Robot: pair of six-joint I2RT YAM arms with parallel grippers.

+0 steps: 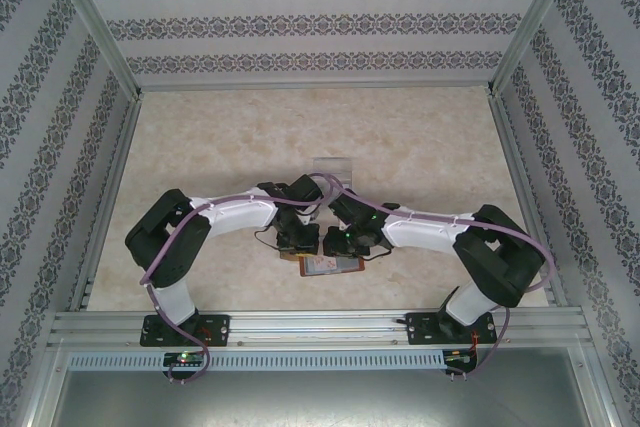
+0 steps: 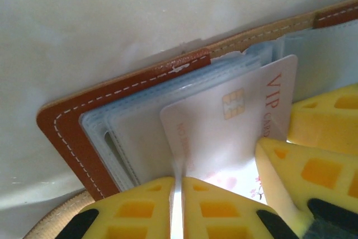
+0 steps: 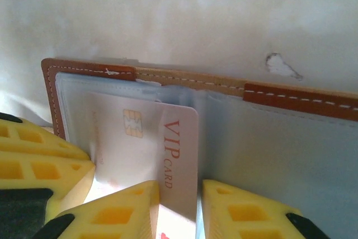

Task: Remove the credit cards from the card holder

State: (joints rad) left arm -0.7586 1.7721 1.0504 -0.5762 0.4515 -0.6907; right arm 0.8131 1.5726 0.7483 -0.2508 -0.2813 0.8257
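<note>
The brown leather card holder (image 1: 322, 265) lies open on the table between both arms. In the left wrist view its stitched cover (image 2: 61, 121) frames clear sleeves, and a white credit card (image 2: 224, 132) marked VIP sticks out of them. My left gripper (image 2: 178, 194) is slightly open at the clear sleeves of the holder. In the right wrist view my right gripper (image 3: 180, 208) stands astride the protruding end of the card (image 3: 140, 149), one finger touching it and a narrow gap at the other. The holder's edge (image 3: 291, 96) runs behind it. The right gripper's fingers (image 2: 305, 174) sit beside the card.
A clear plastic tray (image 1: 330, 165) stands just behind the grippers. Patterned walls and metal frame rails (image 1: 320, 327) enclose the pale marbled table (image 1: 220, 137). The left gripper (image 1: 296, 239) and right gripper (image 1: 345, 242) nearly touch over the holder.
</note>
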